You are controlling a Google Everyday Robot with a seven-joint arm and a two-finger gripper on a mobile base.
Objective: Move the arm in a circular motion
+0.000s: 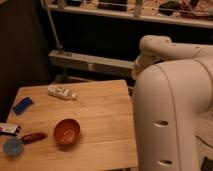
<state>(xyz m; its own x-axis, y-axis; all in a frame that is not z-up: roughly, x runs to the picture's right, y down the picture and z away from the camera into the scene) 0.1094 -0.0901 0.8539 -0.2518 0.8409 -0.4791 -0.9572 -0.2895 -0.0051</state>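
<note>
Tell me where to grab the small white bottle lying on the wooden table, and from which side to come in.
Grip the white bottle across the middle of its body, coming down from above. It lies flat on the table, its long axis running left-right, so the fingers should close across its narrow width. Nothing crowds it. The arm fills the right side; its gripper is out of view.

Tabletop at left; arm at right, beside its right edge. Claw not in view, possibly hidden behind the arm. On the tabletop: tube at back, bowl near front, sponge at left.
</note>
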